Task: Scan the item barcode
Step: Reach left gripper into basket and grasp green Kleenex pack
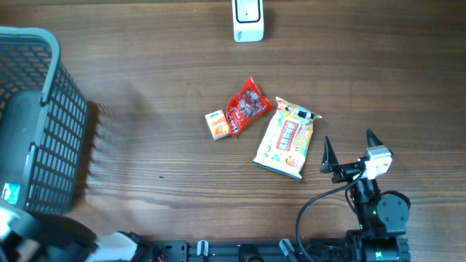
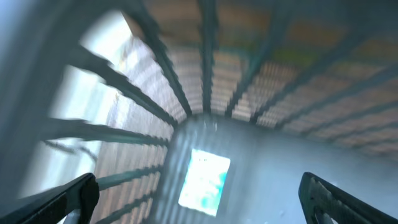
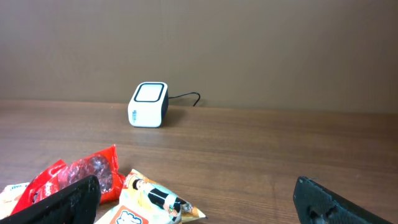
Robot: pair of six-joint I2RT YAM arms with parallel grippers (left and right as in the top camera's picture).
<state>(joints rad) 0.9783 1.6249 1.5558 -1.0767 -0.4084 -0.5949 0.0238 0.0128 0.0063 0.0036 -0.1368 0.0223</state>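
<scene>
Wide apart and empty, the right gripper is held level well above the front of the table, just beside the yellow snack bag. Past that bag lies a red packet, with a small orange box touching its left edge. Farthest back, the white barcode scanner stands well apart from all three. Off to the left, the left gripper is released too, pointing into the grey basket, where a pale blue-and-white packet lies on the floor, blurred.
</scene>
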